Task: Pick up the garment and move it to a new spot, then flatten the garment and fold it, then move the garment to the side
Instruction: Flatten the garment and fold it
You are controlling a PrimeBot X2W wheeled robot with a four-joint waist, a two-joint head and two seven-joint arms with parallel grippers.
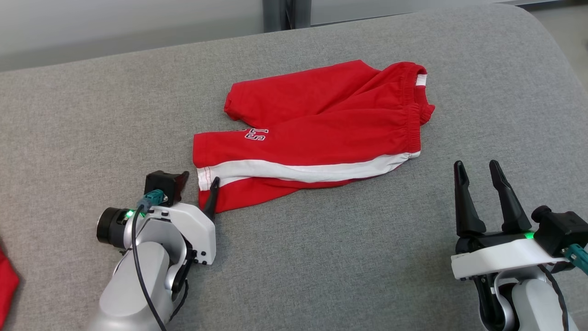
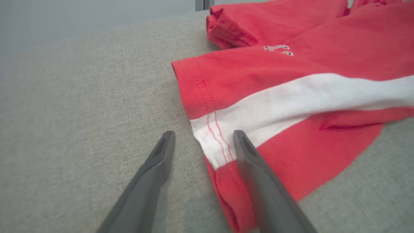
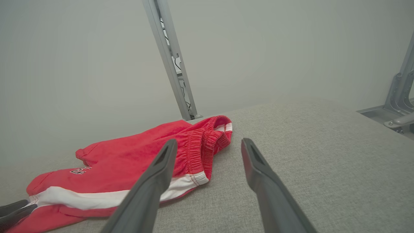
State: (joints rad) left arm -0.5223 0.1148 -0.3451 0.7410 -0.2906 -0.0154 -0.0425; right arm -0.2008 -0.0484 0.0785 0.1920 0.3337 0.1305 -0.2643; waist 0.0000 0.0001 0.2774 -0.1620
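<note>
The garment (image 1: pixel 317 133) is a pair of red shorts with a white side stripe, lying folded lengthwise on the grey padded table (image 1: pixel 321 257), waistband to the right. My left gripper (image 2: pixel 203 142) is open at the leg hem (image 2: pixel 213 142), one finger over the cloth, the other on bare table beside it. In the head view one left finger (image 1: pixel 212 195) touches the hem corner. My right gripper (image 1: pixel 480 177) is open above the table, right of the waistband (image 3: pixel 200 149), holding nothing. Left fingertips (image 3: pixel 13 210) show at the hem in the right wrist view.
Another red cloth (image 1: pixel 7 285) pokes in at the lower left edge. A grey wall and a metal post (image 3: pixel 171 61) stand behind the table's far edge. A metal frame (image 3: pixel 401 97) stands off the table's right end.
</note>
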